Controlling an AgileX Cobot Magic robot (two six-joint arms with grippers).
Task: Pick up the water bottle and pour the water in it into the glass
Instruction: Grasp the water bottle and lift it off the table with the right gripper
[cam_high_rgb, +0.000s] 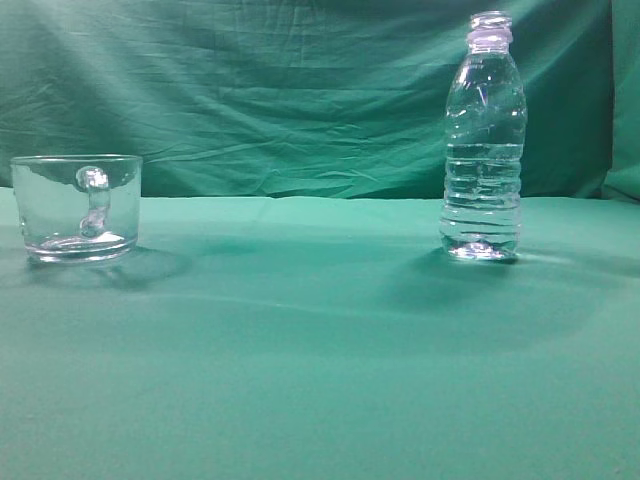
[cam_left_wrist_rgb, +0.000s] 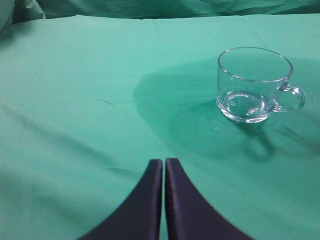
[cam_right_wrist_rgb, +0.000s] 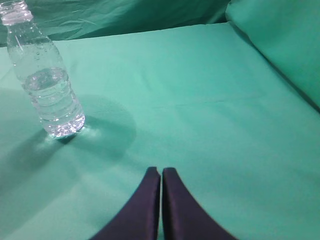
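Note:
The water bottle (cam_high_rgb: 483, 140) stands upright on the right of the green cloth, clear, ribbed below, uncapped at its threaded neck. The water (cam_high_rgb: 482, 195) fills its lower half. The bottle also shows at the upper left of the right wrist view (cam_right_wrist_rgb: 45, 80). The glass (cam_high_rgb: 77, 206), a short clear mug with a curved handle, stands empty at the left; in the left wrist view (cam_left_wrist_rgb: 252, 84) it is at the upper right. My left gripper (cam_left_wrist_rgb: 164, 161) is shut and empty, well short of the glass. My right gripper (cam_right_wrist_rgb: 161, 170) is shut and empty, right of the bottle. Neither gripper shows in the exterior view.
A green cloth (cam_high_rgb: 320, 350) covers the table and hangs as a wrinkled backdrop (cam_high_rgb: 250, 90) behind. A raised fold of cloth (cam_right_wrist_rgb: 280, 45) rises at the right edge in the right wrist view.

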